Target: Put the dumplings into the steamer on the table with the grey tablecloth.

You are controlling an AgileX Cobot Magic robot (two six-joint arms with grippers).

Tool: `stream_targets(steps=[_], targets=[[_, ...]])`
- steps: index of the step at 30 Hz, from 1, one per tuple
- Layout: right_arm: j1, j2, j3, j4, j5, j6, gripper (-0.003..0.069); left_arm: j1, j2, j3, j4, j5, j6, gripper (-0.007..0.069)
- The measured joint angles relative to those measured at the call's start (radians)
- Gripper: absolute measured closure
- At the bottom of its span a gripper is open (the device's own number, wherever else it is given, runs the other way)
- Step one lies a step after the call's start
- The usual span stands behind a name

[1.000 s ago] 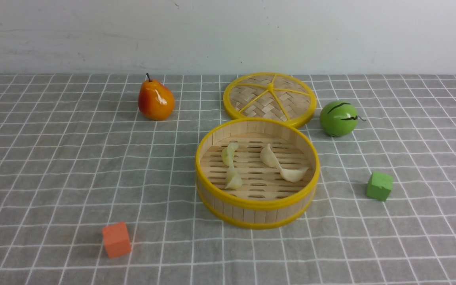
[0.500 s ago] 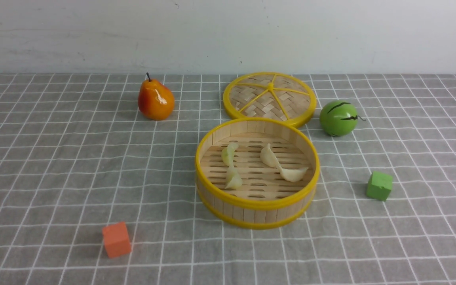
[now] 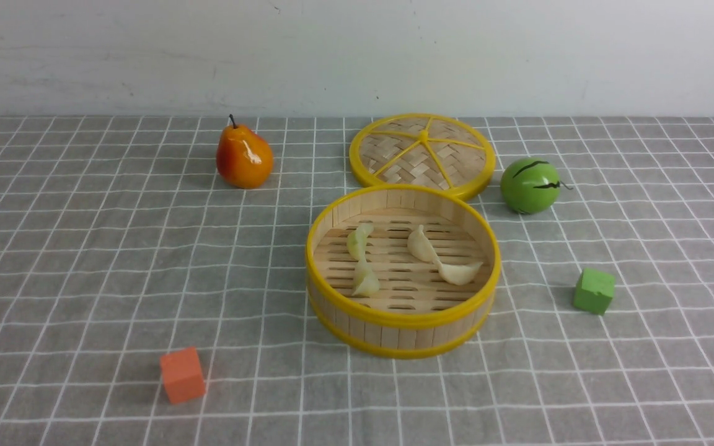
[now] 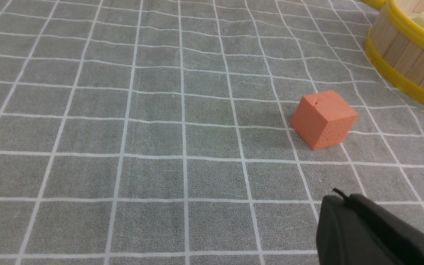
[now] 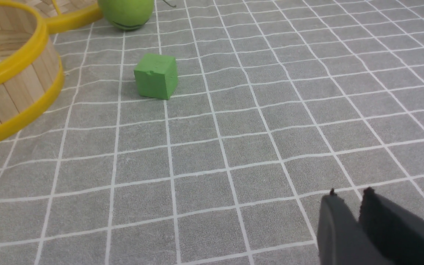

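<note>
Ahead, between closed left gripper point(image 4: 341, 198) and slightly parted, empty right gripper point(image 5: 350, 195), the dumplings point(image 3: 422, 244) lie inside the steamer point(image 3: 394, 334).

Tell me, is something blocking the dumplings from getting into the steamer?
Nothing visible does. The lid is off and lies behind the steamer, so its top is open. All four dumplings already lie inside on its slatted floor.
</note>
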Motion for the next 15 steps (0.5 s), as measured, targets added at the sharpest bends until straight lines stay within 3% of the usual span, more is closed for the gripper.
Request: stream_targets(steps=[15], targets=[[0.000,0.000,0.000,0.001,0.000,0.000,0.0538,0.000,0.000,0.000,0.000,0.000,0.000,0.0638]])
